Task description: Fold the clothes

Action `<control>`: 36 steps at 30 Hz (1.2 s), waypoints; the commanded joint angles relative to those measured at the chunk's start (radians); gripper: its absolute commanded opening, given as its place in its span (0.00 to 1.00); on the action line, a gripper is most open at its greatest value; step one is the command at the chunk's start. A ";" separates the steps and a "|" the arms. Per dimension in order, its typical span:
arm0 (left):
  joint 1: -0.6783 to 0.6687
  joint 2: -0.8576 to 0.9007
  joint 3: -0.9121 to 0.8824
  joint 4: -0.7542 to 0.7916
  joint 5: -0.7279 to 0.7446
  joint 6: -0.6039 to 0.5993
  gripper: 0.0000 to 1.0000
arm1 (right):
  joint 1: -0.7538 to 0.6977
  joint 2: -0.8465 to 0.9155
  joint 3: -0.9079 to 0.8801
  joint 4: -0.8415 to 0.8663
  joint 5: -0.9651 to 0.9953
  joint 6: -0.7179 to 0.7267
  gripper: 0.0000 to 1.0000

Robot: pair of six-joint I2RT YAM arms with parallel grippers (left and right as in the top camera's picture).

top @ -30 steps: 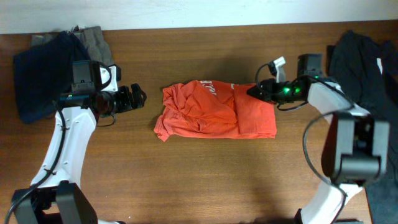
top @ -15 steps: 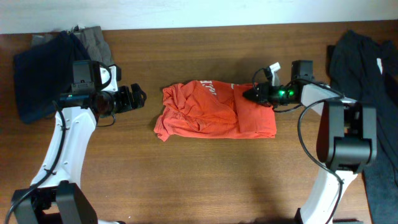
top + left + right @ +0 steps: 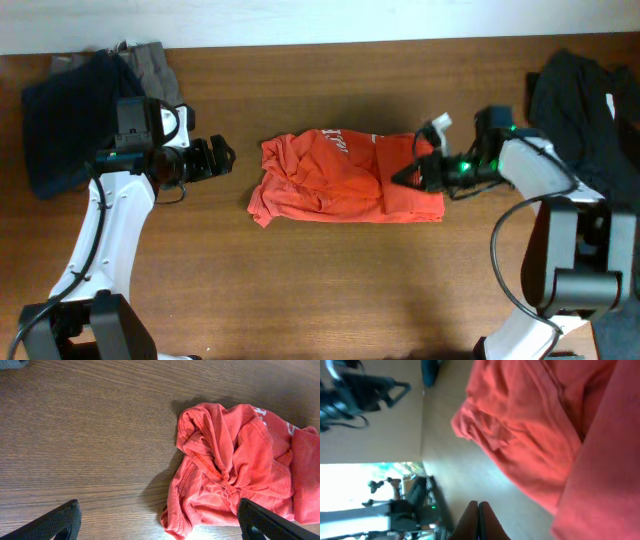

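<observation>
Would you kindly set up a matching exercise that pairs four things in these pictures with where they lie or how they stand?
Things:
1. orange-red crumpled fabric T-shirt
2. navy fabric garment
3. black fabric garment
4. left gripper

Places or states:
A. at the right end of the wooden table
B. open, holding nothing, apart from the shirt's left edge
C. in the middle of the table
D. at the table's far left corner

Pairs: 1-C, 2-D, 3-A, 4-B
</observation>
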 commanded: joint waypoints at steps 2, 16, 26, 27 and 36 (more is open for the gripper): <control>-0.004 -0.008 -0.001 -0.002 -0.005 -0.005 0.99 | 0.007 0.033 -0.129 0.127 -0.003 -0.003 0.04; -0.004 -0.008 -0.001 -0.002 -0.005 -0.005 0.99 | 0.007 0.106 -0.254 0.383 0.247 0.221 0.06; -0.004 -0.008 -0.001 -0.001 -0.005 -0.005 0.99 | 0.006 -0.114 -0.150 0.227 0.106 0.215 0.12; -0.004 -0.008 -0.001 -0.002 -0.005 -0.005 0.99 | 0.006 -0.160 -0.136 0.206 0.101 0.216 0.16; -0.004 -0.008 -0.001 -0.001 0.062 -0.005 0.99 | 0.005 -0.475 -0.086 0.113 0.264 0.286 0.99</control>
